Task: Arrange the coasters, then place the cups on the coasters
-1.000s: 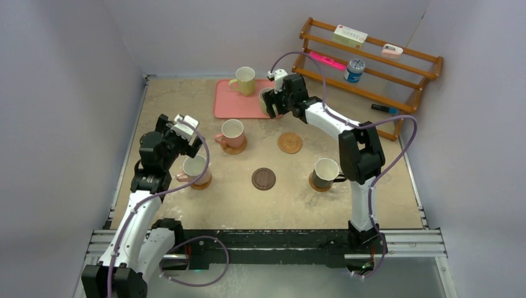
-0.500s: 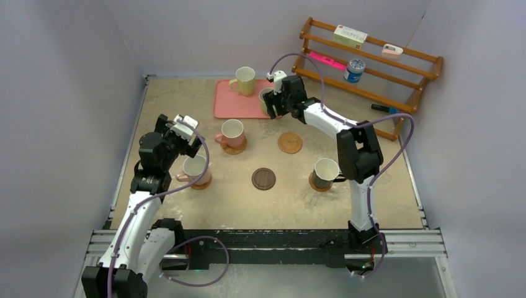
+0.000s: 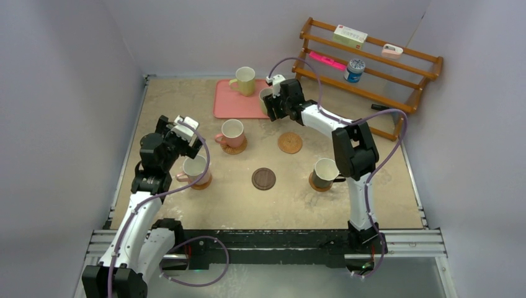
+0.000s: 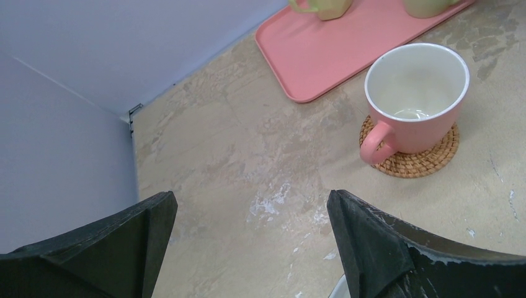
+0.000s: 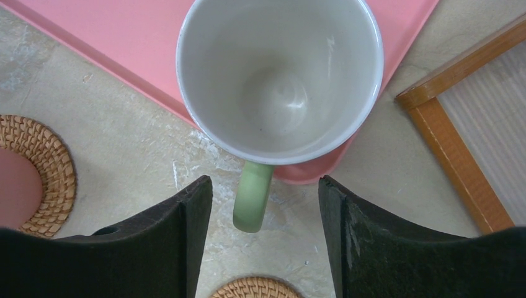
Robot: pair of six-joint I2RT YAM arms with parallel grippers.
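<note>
Over on the left, the left end effector (image 4: 248, 205) hangs above the worktop (image 3: 298, 205) with its jaws released and spread wide, nothing between them. Just beneath and beside it a pink cup (image 3: 194, 167) stands on a tan coaster (image 3: 201, 182). A bit further back and to the right, the second pink cup (image 4: 415, 99) sits upright on a woven coaster (image 4: 428, 162), its handle turned toward the left arm.

Behind that is the pink tray (image 3: 226, 102), with the pale yellow cup (image 3: 244, 81) on its far side. Toward the middle of the worktop the dark brown coaster (image 3: 263, 179) lies bare, well apart from the cups. Beyond it and slightly right, another tan coaster (image 3: 289, 143) is bare too.

The right arm reaches across to the tray's right end. There the right end effector (image 5: 263, 183) is poised over the light green cup (image 5: 279, 81), which stands upright on the tray's corner. Its jaws are parted, one finger on each side of the green handle, with a gap showing on both sides, so nothing is grasped.

Nearer the front, right of the dark coaster, the black cup (image 3: 325, 172) rests on the last tan coaster (image 3: 313, 184). At the far right a wooden rack (image 3: 403, 81) leans against the wall, holding a small blue-and-white can (image 3: 354, 70).
</note>
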